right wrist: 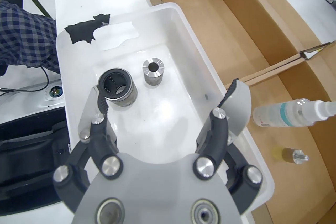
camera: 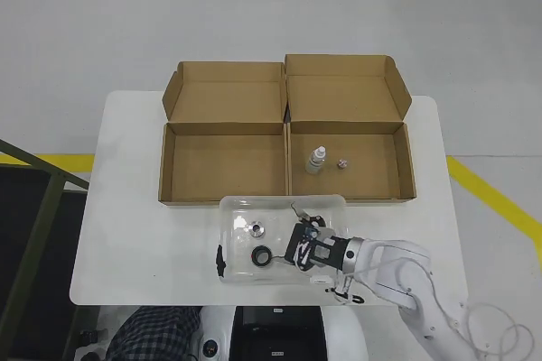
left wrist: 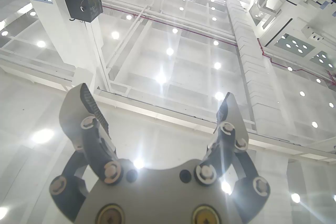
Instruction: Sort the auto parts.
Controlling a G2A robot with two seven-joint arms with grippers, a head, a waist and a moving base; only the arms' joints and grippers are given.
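Note:
A clear plastic bin (camera: 330,200) (right wrist: 199,51) at the table's front holds a black-lined bearing (camera: 262,256) (right wrist: 118,87) and a steel cylinder with a centre hole (camera: 251,226) (right wrist: 153,71). My right gripper (camera: 303,244) (right wrist: 166,99) hangs open over the bin, just beside the bearing, with nothing between its fingers (right wrist: 99,101). A white spray bottle (camera: 316,159) (right wrist: 288,113) and a small metal part (camera: 343,163) (right wrist: 294,156) lie in the right cardboard box (camera: 379,176). My left gripper (left wrist: 156,101) is open and empty, pointing up at the ceiling.
The left cardboard box (camera: 221,167) (right wrist: 210,22) stands behind the bin, lid flap up. A torn piece of black tape (camera: 220,262) (right wrist: 84,29) sticks on the bin's left side. Bare white table (camera: 126,208) lies to the left.

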